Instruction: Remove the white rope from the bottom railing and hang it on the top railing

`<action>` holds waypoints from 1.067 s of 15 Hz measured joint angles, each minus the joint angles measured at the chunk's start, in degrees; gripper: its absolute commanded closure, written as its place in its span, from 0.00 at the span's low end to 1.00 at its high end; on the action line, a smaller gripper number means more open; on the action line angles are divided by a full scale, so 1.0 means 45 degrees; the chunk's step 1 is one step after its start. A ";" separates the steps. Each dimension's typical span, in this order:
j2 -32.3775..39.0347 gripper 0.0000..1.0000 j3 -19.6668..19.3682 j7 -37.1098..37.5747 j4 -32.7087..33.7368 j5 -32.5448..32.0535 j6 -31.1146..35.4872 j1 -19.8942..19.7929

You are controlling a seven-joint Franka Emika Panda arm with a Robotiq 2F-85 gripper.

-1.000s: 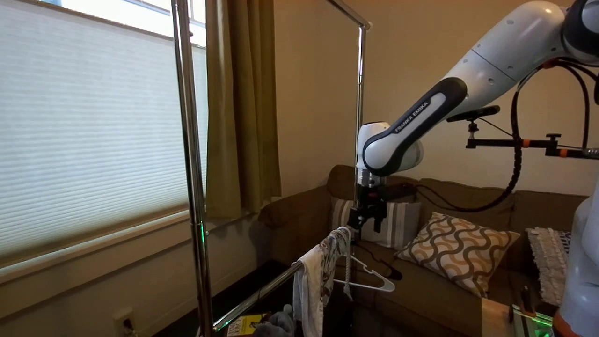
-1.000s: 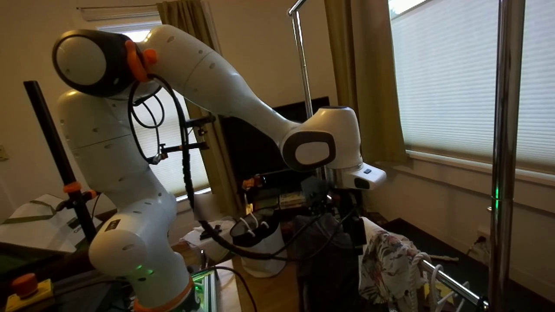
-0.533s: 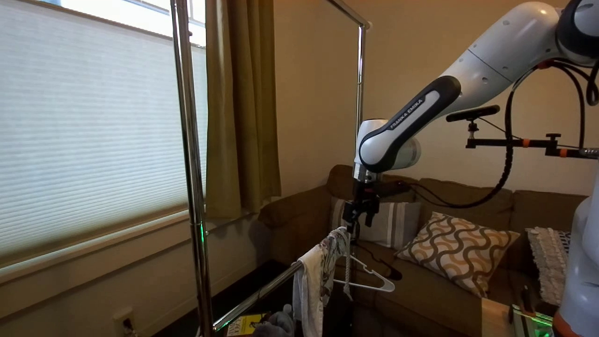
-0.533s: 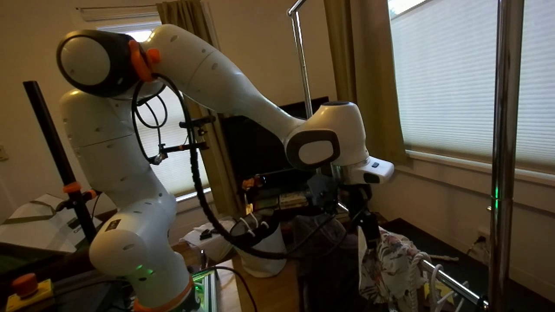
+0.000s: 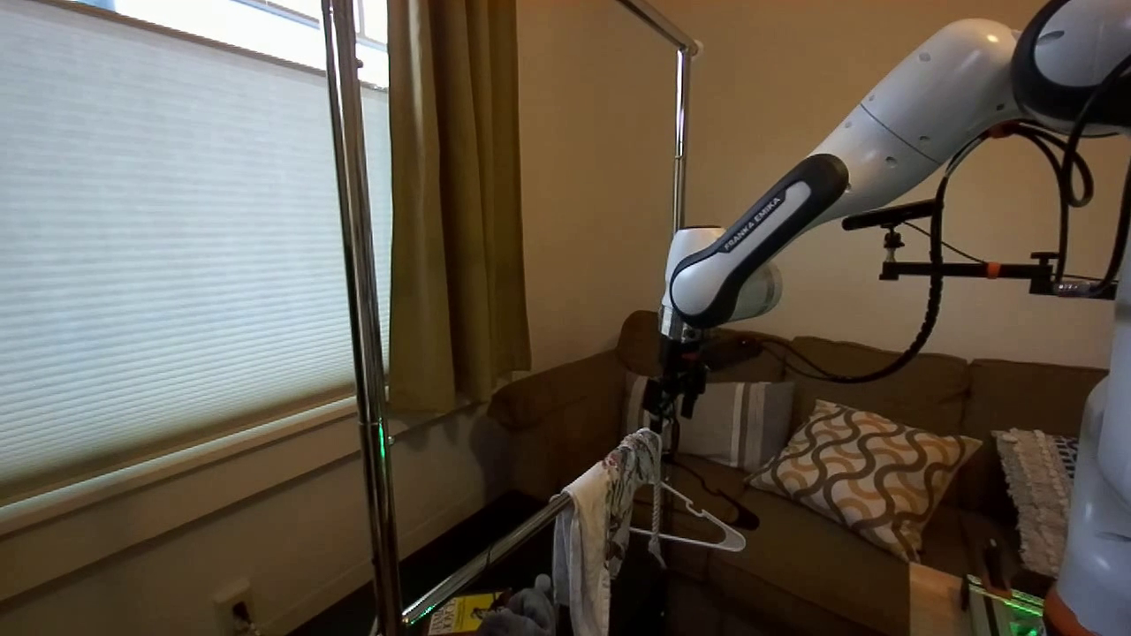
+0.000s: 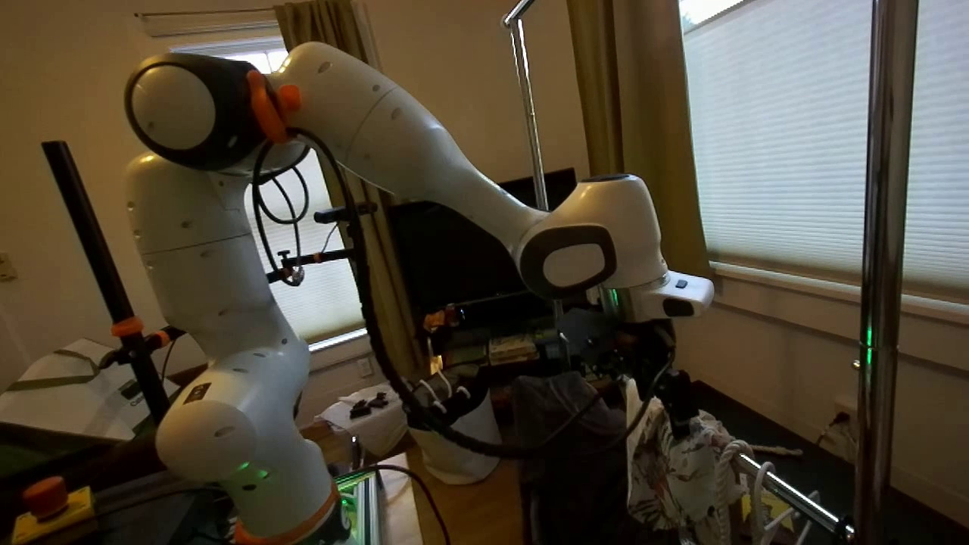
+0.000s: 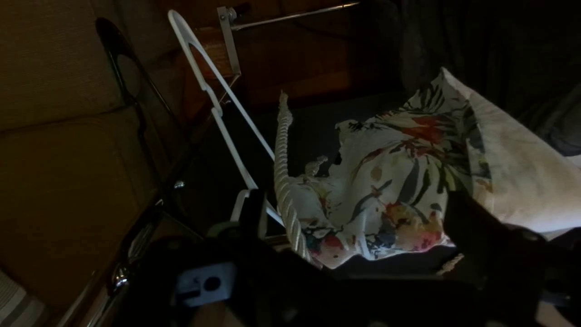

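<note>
Has gripper [image 7: 356, 206] spread wide, gripping nothing. Sees white rope [image 7: 283, 190] draped over the bottom railing [image 6: 787, 492] below, just inside the line of one finger [image 7: 252, 209]. Given floral cloth [image 7: 390, 181] in the gap alongside, risks pinching both on closing, then dragging cloth off in the lift. May also snag the white hanger [image 7: 231, 146] below that finger by dipping lower.

Brown couch [image 5: 795, 548], olive curtain [image 5: 459, 203], pale window blind [image 5: 177, 230]

The twisted white rope [image 6: 724, 484] is draped over the silver bottom railing [image 6: 791, 492], beside a hung floral-print cloth [image 6: 670, 473].
</note>
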 measured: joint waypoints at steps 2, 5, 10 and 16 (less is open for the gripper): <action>0.0215 0.00 -0.0078 0.0107 0.0161 0.0033 0.0484 -0.0057; 0.0927 0.00 -0.0228 0.0100 0.0680 0.0143 0.1040 -0.0225; 0.2320 0.31 -0.0232 -0.0083 0.1770 0.0667 0.1042 -0.0337; 0.3343 0.29 -0.0008 -0.0482 0.2697 0.1205 0.0885 -0.0534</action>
